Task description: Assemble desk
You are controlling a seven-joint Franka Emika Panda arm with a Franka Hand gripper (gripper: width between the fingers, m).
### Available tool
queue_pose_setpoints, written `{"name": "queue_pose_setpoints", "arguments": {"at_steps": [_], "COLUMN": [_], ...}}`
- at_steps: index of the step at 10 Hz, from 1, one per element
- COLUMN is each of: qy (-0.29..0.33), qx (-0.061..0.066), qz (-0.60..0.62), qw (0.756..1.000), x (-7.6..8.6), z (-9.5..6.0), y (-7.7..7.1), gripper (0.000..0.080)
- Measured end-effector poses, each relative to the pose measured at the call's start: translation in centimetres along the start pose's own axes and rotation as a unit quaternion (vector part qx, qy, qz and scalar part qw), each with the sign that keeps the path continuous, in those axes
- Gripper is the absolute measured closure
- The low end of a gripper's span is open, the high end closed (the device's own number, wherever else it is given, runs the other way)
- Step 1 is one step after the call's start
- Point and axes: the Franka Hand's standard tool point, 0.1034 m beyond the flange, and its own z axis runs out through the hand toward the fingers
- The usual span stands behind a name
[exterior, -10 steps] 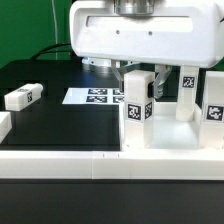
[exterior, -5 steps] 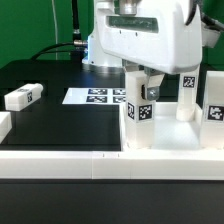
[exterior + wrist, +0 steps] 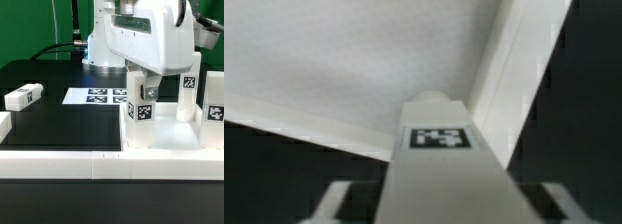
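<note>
Hovering at a corner of the desk top (image 3: 178, 140), the gripper (image 3: 141, 90) is straddling the upright leg (image 3: 139, 115) seated there, jaws part open around it, likely in between screwing turns.

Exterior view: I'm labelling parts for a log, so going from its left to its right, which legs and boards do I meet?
lying leg → marker board → first upright leg → second upright leg → third upright leg
</note>
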Motion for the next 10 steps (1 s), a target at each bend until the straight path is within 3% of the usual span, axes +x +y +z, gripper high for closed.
{"name": "queue_pose_setpoints", "arguments": {"at_steps": [1, 2, 5, 10], "qy": [0.0, 0.001, 0.004, 0.018], "qx": [0.0, 0.0, -0.002, -0.02], "qz": [-0.029, -0.088, -0.22, -0.447], "qw": [1.0, 0.996, 0.975, 0.894], "x": [-0.06, 0.01, 0.09, 0.42], "z": [0.0, -0.04, -0.15, -0.35], "y": [-0.03, -0.02, -0.09, -0.14], "gripper": [0.026, 0.0184, 0.0158, 0.015]}}
